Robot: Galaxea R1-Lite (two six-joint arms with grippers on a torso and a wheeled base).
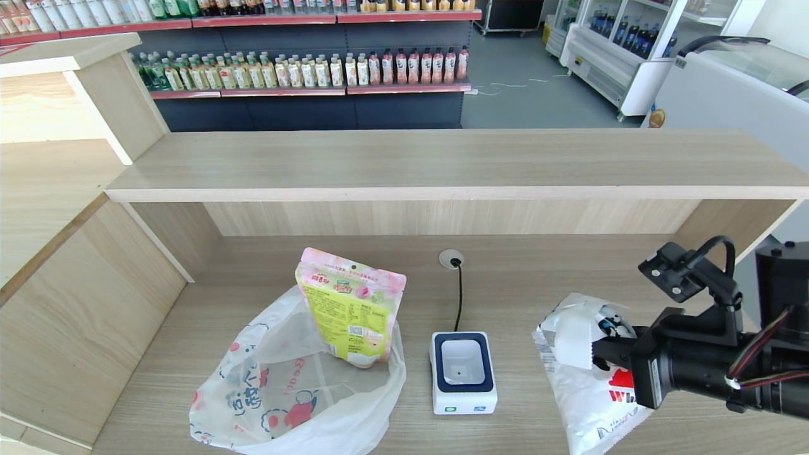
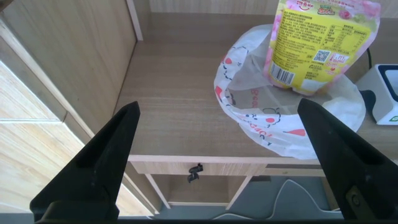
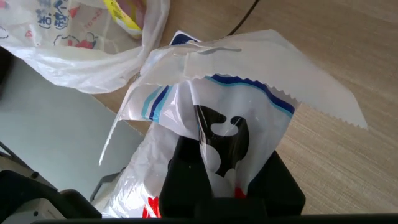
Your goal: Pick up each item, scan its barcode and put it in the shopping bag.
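- My right claw (image 1: 595,352) is closed on the upper end of a white crinkled plastic snack packet with red and blue print (image 1: 588,392). In the right wrist view my dark fingers (image 3: 217,134) show through the film, just below its serrated top seal.
- The packet's long axis runs from my grip toward the near edge of the pale wooden counter (image 1: 505,297). I cannot tell whether its lower end rests on the wood.
- Deciding relation: the white box scanner with a dark blue window frame (image 1: 462,373) stands near the packet, on its left, with bare counter between them. The window faces up, so in my judgement the packet must go leftward over it with the barcode turned down. I cannot locate the barcode.
- My right forearm comes in from the right, roughly level, with the wrist pointing left toward the scanner. This arm is the nearer one and already has the item.
- The thin white plastic shopping bag with red cartoon print (image 1: 240,392) lies open just left of the scanner. A pink and yellow-green stand-up pouch (image 1: 351,309) is upright inside it.
- My left claw (image 2: 217,109) hangs with its fingers spread wide and nothing between them, at the near side of the bag.
- Judgement: scanning is the step in hand, and bagging follows.
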